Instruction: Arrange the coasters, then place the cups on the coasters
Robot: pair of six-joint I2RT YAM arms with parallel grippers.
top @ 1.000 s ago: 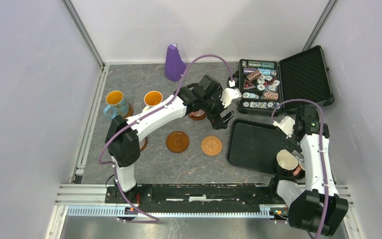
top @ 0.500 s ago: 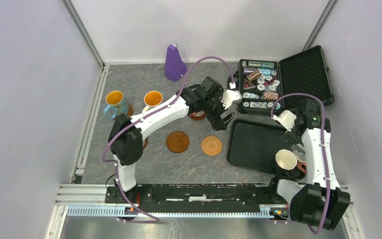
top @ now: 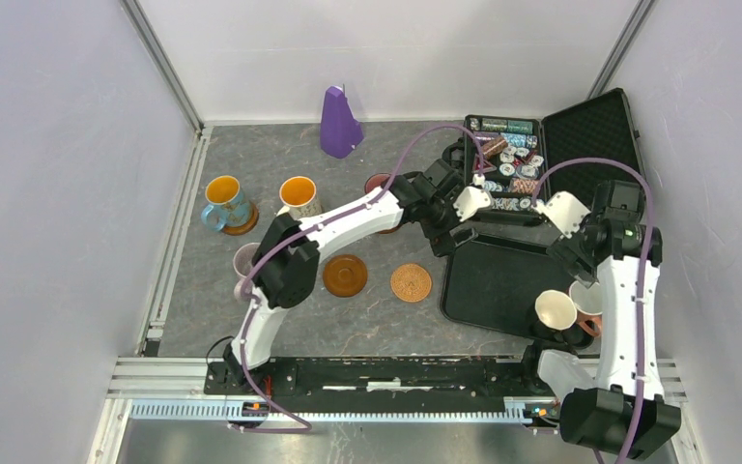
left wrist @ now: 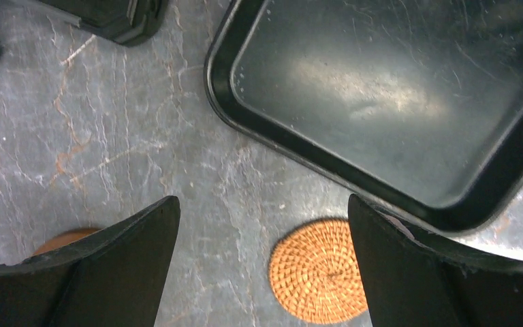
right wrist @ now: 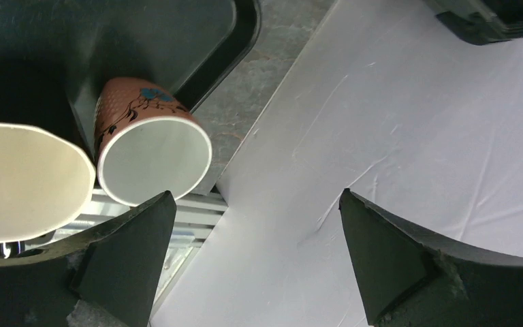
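Coasters lie on the grey table [left wrist: 109,136] beneath the left gripper [left wrist: 262,204], which hangs with its jaws spread wide and nothing between them, just off a corner of the black tray [left wrist: 381,88]. A patterned orange-brown coaster [left wrist: 320,279] lies flat beside the tray's rim (close, but apart from it in the wrist view). A smooth brown coaster [top: 345,275] lies near it on the left, the two not touching.

The right gripper [right wrist: 255,197] is likewise wide open and empty, held beside the white side wall [right wrist: 415,136]. Next to it, two cups stand upright in the tray's near right corner: a dark cup with a cream inside [top: 554,311] and a reddish patterned cup with a white inside [right wrist: 153,160], side by side.

Farther left, a blue cup with a yellow inside [top: 222,198] sits on a third coaster [top: 246,223], with a white cup with an orange inside [top: 298,193] near it. An open case of poker chips [top: 541,164] and a purple cone [top: 338,124] stand at the far edge.
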